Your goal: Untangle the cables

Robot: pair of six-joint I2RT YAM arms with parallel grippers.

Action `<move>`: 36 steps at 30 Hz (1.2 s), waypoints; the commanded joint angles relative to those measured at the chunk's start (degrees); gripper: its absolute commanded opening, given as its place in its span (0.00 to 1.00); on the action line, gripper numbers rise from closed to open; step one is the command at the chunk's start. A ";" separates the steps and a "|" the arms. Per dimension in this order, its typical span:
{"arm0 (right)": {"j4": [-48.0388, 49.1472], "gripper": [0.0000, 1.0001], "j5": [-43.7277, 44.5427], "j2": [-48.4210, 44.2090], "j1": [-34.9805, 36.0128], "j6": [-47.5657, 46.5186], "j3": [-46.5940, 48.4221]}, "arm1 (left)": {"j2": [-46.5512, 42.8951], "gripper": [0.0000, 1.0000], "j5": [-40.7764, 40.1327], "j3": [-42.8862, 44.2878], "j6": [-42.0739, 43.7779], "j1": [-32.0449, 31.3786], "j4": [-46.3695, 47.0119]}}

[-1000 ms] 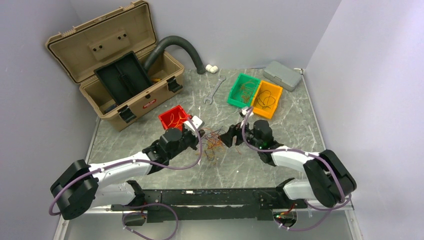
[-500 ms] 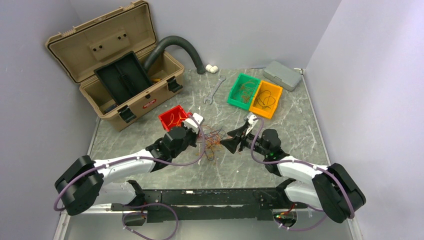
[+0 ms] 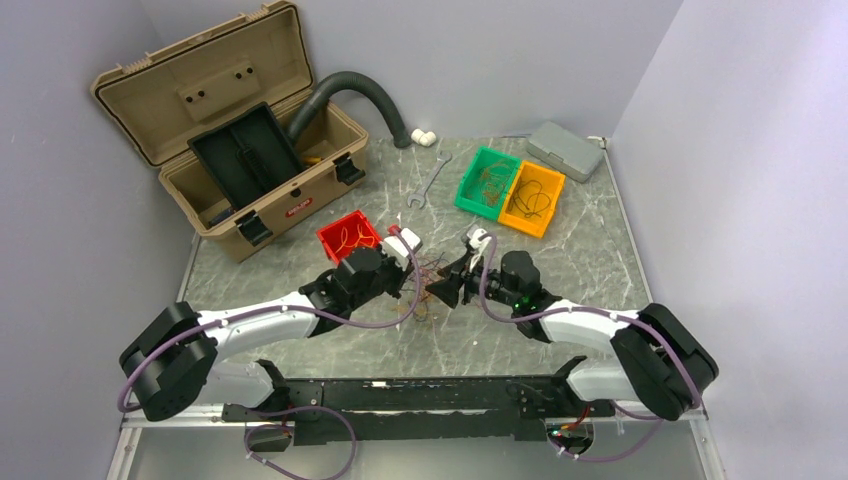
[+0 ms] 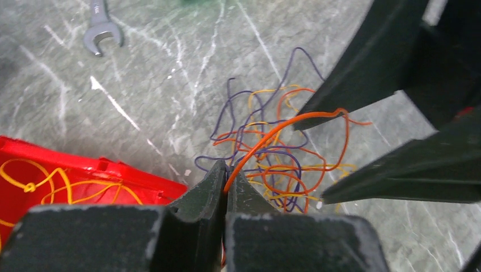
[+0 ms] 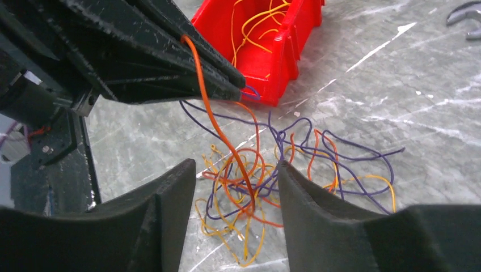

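Note:
The cables (image 3: pixel 428 286) are a loose tangle of orange, yellow and purple wires on the marble table between my two grippers. They also show in the left wrist view (image 4: pixel 283 167) and the right wrist view (image 5: pixel 295 156). My left gripper (image 4: pixel 227 171) is shut on one orange wire (image 4: pixel 272 133), which rises in a slack loop out of the tangle. It sits at the tangle's left edge (image 3: pixel 414 272). My right gripper (image 5: pixel 235 167) is open, its jaws on either side of that orange wire (image 5: pixel 212 113) just above the tangle. It sits at the tangle's right edge (image 3: pixel 441 289).
A red bin (image 3: pixel 345 237) holding yellow wires sits just left of the tangle. Green (image 3: pixel 487 180) and orange (image 3: pixel 535 198) bins with wires stand at the back right. A wrench (image 3: pixel 428 182), an open tan toolbox (image 3: pixel 230 130), a dark hose (image 3: pixel 360 90) and a grey case (image 3: pixel 565 150) lie further back.
My right gripper has moved left and closed in on the tangle, now straddling the orange wire. My left gripper has shifted slightly right, still holding the wire.

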 commanded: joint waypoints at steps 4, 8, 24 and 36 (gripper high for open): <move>0.22 0.06 2.77 2.26 2.16 -0.77 4.33 | -3.03 0.38 8.59 -1.69 1.46 -0.18 6.03; 0.76 0.00 21.88 -3.26 1.84 3.06 0.94 | -4.36 0.67 10.21 -3.17 1.85 -0.21 7.59; -5.45 0.00 55.36 -14.49 -1.97 11.45 -4.64 | 5.95 0.75 21.13 5.71 3.90 -0.22 -0.89; -5.66 0.00 49.61 -12.14 -2.01 10.04 -2.79 | 16.48 0.68 33.26 14.85 7.77 -1.40 -11.07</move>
